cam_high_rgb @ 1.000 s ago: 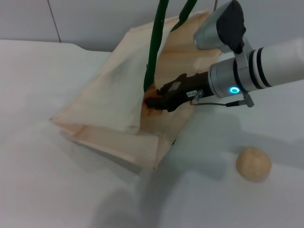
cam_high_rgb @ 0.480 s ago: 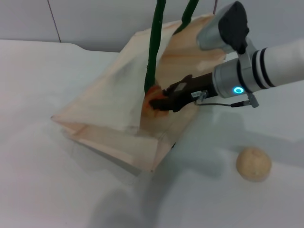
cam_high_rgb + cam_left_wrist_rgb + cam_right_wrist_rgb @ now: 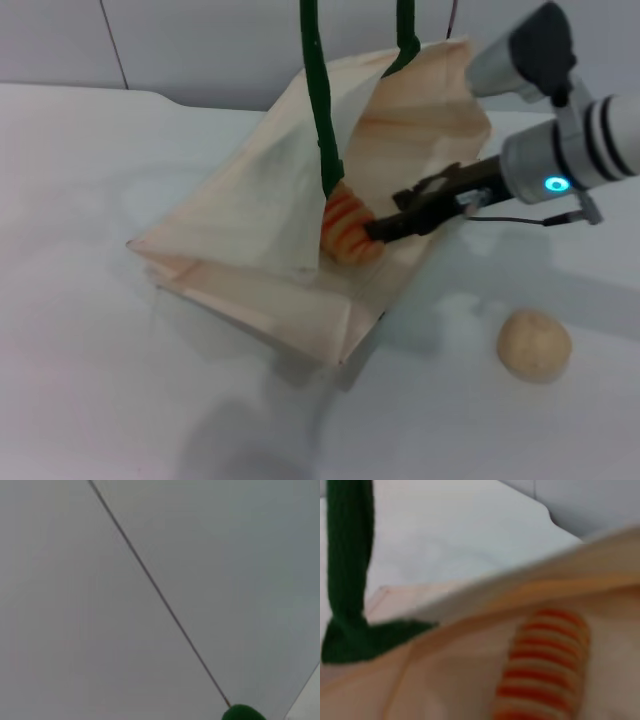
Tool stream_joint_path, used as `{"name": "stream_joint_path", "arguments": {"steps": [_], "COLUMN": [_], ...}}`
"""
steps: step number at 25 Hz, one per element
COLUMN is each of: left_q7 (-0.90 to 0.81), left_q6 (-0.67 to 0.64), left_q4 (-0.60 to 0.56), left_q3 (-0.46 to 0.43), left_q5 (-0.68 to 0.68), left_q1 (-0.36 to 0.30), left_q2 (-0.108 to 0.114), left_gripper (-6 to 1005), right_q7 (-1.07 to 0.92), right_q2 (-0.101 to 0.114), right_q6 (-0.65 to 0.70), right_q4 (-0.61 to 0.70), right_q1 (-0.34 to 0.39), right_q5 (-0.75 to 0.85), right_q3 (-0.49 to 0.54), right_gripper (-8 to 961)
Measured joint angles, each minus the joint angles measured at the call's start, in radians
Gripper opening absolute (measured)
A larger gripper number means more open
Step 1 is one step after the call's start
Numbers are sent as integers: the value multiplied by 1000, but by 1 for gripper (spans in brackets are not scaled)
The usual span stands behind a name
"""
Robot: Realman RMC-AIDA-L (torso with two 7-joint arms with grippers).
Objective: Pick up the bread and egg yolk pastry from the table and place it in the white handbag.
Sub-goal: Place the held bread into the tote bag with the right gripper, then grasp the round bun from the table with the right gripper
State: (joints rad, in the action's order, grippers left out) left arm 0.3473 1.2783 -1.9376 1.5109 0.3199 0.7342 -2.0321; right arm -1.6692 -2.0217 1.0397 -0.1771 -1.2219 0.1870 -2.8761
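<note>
The white handbag [image 3: 250,210] stands tilted on the table, its mouth held open by its dark green handles [image 3: 318,100], which run out of the top of the head view. The orange-and-cream striped bread [image 3: 345,222] lies inside the bag; the right wrist view shows it [image 3: 545,665] resting on the fabric. My right gripper [image 3: 392,220] reaches into the bag's mouth from the right, open, its tips just beside the loaf. The egg yolk pastry [image 3: 535,343], a pale tan ball, sits on the table to the right of the bag. My left gripper is out of view.
The white table [image 3: 120,380] spreads out around the bag, with a grey wall [image 3: 200,40] behind it. A green handle tip [image 3: 242,713] shows at the edge of the left wrist view, against the wall.
The bag has been opened wider. My right gripper has drawn back to the right and let go of the bread, which now lies uncovered inside the bag.
</note>
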Motion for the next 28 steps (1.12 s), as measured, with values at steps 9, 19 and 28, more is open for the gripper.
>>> {"name": "stream_joint_path", "arguments": {"steps": [9, 19, 28], "left_q7": [-2, 0, 5], "left_q6": [-7, -13, -21], "left_q4": [1, 19, 34], "left_q3": [-12, -28, -35], "left_q5": [-40, -56, -55], "left_q1": [-44, -67, -69], "left_q2": [1, 3, 3], "left_gripper": [105, 111, 116], "right_q7": [-6, -9, -4], "right_q2": [-1, -6, -7], "right_q6": [173, 312, 450], "right_q4": [-188, -414, -575], "right_q1": [18, 26, 56], "right_q5": [-31, -23, 61], "right_q3": [6, 1, 0], "right_gripper": [712, 713, 715]}}
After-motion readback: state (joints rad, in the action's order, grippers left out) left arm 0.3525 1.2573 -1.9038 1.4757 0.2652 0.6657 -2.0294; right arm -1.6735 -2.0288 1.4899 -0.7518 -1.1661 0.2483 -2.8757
